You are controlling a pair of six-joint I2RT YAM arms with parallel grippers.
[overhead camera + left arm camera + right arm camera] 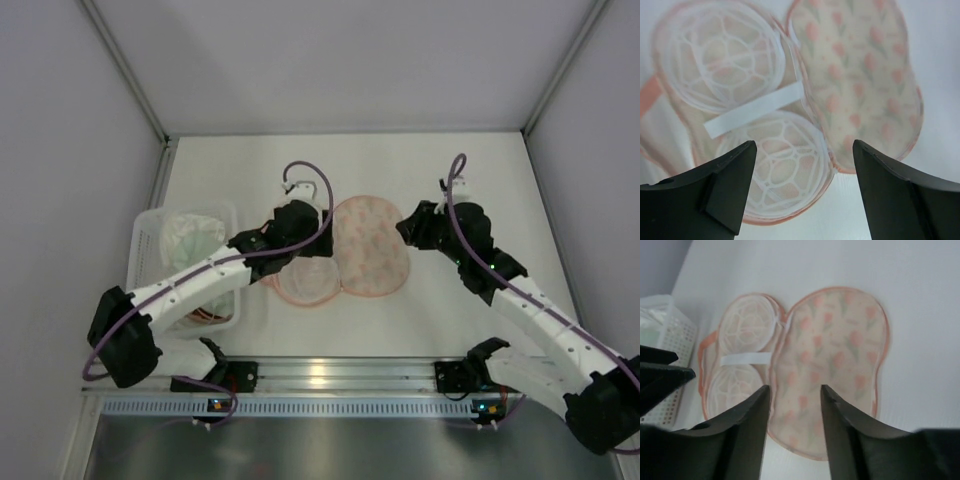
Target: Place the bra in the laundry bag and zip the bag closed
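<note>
The laundry bag [860, 85] lies open on the white table [480, 200], between the two arms. It is not zipped. Its flowered half lies flat on the right side. The other half is on the left side, and no bra sits inside this half. Both round mesh cups look upward, one behind the other, and a white band crosses between them. A pink edge goes all around the two halves.

The left gripper [804, 147] hangs above the bag, over the cup that is farther from the arms. Its two fingers [725, 190] are spread wide and nothing is between them. It does not touch the bag.

The right gripper [792, 390] hangs over the right edge of the flowered half, away from the seam where the halves join. Its fingers [750, 430] are only a little apart, and they hold nothing.

A white plastic basket [150, 225] stands to the left of the bag, beside the left arm, with some pale cloth inside.
</note>
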